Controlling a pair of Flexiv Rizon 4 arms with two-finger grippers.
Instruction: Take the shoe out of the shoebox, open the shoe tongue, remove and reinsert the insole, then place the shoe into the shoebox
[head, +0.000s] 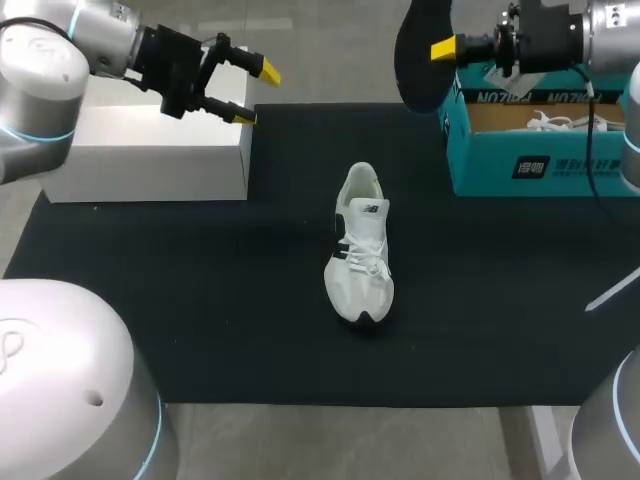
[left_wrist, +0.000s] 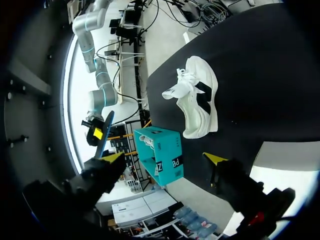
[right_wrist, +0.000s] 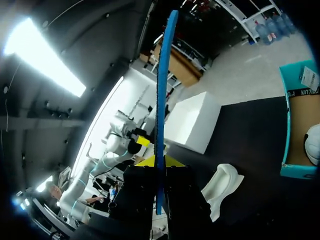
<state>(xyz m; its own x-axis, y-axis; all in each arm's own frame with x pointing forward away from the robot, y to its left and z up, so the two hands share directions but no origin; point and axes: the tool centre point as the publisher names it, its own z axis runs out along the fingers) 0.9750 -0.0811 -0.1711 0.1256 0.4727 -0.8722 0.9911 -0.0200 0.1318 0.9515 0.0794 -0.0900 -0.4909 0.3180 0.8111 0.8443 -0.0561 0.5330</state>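
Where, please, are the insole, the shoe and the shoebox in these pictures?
insole (head: 415, 72), head view, its dark middle.
shoe (head: 363, 258), head view, its laces.
shoebox (head: 488, 162), head view, its front wall.

Left arm (head: 45, 70): rounded silver-grey housings with a thin light-blue ring at the joint, ending in an angular black left gripper (head: 256, 94) with two yellow-tipped fingers. Right arm (head: 612, 28): same silver casing, stepped black cylindrical wrist, yellow-tipped right gripper (head: 441, 48), black cable (head: 592, 140) off the wrist. Nearest the camera, a glossy white shoulder housing (head: 60, 380), blue-ringed, with a faint loop mark and a small dark hole.
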